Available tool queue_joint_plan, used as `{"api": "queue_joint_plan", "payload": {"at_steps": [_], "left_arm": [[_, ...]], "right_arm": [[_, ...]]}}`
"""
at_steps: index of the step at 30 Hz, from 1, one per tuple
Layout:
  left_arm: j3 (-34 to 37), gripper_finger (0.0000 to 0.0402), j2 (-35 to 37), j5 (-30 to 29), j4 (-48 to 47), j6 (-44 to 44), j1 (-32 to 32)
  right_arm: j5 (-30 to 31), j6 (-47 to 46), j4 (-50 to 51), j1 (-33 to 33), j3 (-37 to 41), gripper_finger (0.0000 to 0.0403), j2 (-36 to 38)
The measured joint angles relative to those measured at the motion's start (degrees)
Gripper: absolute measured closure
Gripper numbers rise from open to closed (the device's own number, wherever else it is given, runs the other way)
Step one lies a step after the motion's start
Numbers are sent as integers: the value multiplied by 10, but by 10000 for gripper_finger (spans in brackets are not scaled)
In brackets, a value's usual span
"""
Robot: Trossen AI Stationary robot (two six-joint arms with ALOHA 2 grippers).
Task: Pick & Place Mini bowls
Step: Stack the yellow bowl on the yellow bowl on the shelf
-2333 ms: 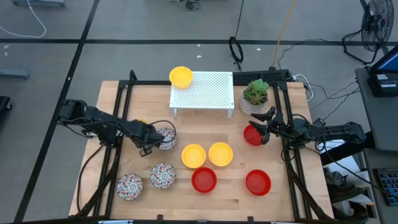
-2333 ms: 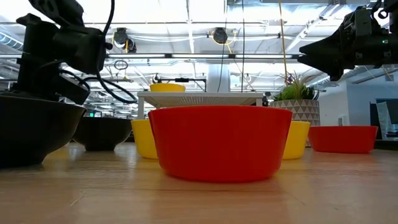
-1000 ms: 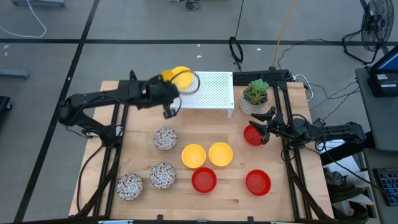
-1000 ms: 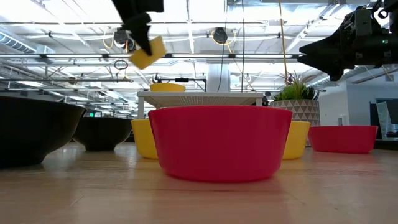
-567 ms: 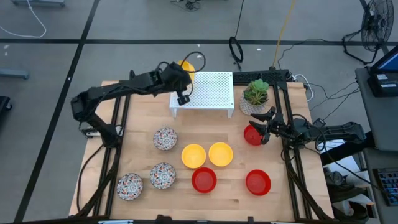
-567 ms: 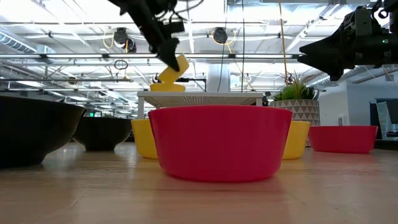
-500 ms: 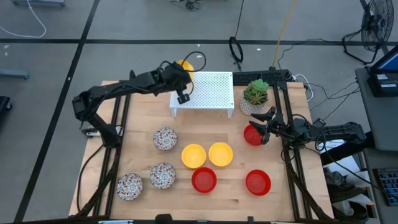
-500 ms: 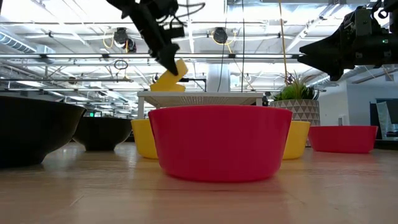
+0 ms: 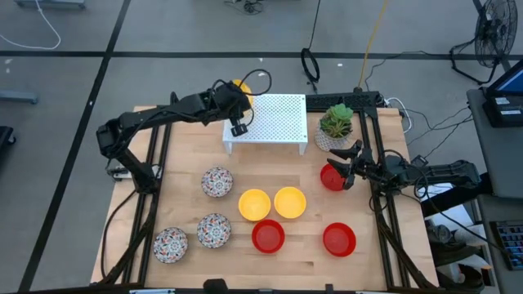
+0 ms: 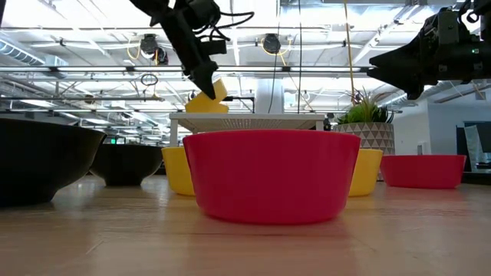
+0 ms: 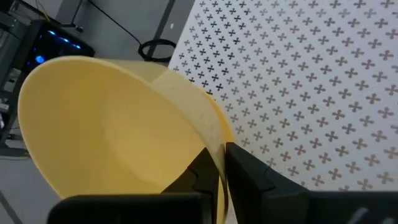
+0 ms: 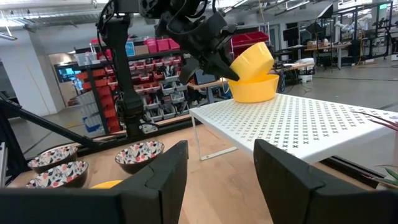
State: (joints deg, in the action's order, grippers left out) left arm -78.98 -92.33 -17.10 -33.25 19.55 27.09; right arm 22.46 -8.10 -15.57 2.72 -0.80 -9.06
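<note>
The left gripper (image 10: 201, 79) is pinching the rim of a tilted yellow bowl (image 12: 252, 61), holding it over another yellow bowl (image 12: 254, 88) on the white rack (image 9: 274, 121). The right gripper (image 9: 350, 166) is waiting with fingers apart beside a red bowl (image 9: 330, 177)

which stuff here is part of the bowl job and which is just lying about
Part of the job:
- yellow bowl held tilted by the left tool, over the yellow bowl on the rack
- two yellow bowls
- three red bowls
- three mosaic bowls
- white perforated rack

Just lying about:
- potted plant
- right tool, waiting by a red bowl
</note>
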Motion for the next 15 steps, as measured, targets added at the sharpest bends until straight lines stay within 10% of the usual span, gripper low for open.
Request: {"api": "queue_joint_plan", "payload": {"at_steps": [15], "left_arm": [[0, 368, 0, -27, -11, -17, 0]], "right_arm": [[0, -1, 0, 0, 0, 232, 0]]}}
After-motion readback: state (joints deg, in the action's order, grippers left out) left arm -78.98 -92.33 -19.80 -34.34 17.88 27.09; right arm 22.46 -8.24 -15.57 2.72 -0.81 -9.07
